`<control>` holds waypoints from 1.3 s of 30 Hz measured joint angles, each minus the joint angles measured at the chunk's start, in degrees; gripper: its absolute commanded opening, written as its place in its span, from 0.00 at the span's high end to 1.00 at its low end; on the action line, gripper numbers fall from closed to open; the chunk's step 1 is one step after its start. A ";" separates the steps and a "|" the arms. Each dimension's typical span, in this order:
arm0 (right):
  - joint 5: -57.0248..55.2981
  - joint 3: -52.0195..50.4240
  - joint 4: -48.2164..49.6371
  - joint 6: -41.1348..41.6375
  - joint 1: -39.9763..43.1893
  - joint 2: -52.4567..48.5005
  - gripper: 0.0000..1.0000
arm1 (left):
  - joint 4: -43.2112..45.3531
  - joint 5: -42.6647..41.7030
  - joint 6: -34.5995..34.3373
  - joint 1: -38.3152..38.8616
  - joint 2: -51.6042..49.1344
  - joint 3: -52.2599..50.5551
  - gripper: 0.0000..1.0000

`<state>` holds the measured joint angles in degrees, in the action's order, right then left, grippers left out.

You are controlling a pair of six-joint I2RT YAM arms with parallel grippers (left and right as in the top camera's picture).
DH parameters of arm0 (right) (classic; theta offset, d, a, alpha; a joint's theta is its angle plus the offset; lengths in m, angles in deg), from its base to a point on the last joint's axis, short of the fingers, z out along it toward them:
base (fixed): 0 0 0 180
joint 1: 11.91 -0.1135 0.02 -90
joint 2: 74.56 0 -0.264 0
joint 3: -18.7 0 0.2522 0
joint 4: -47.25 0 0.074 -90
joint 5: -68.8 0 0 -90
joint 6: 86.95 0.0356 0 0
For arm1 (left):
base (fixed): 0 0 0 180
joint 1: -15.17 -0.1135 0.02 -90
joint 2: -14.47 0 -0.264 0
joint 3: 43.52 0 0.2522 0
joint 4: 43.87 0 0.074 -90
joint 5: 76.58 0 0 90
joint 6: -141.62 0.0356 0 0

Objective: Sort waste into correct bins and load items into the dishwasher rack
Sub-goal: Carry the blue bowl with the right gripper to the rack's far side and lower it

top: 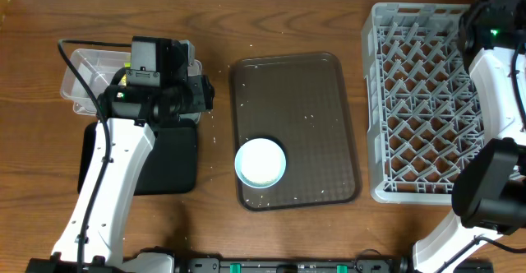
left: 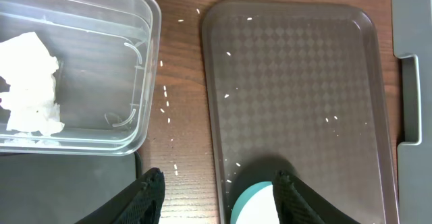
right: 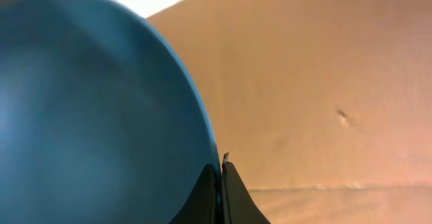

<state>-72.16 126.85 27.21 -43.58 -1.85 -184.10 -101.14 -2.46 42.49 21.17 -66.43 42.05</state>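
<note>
Table (top: 288,18), from the robot's side:

- Far left: the tub (top: 76,84), with the paper scrap (left: 30,82) lying inside it.
- Just nearer the robot than the tub: the shallow tray (top: 168,162).
- Centre: the serving tray (top: 329,108), right of the tub and the shallow tray.
- On the serving tray's near left part: the bowl (top: 260,162).
- Rice grains (left: 165,96) lie scattered on the table between the tub and the serving tray, and also on the serving tray.
- Right: the rack (top: 419,100), just beside the serving tray.
- The dish (right: 94,116) is held at its rim in the right gripper (right: 219,183), off the table.
</note>
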 measured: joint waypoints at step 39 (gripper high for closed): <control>10.95 2.19 -24.55 15.19 -4.79 2.05 0.81 | -0.02 -0.02 0.00 0.00 0.00 0.00 0.46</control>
<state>-61.21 129.04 2.66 -28.39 -6.64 -182.04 -101.16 -2.48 42.49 21.17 -66.43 42.05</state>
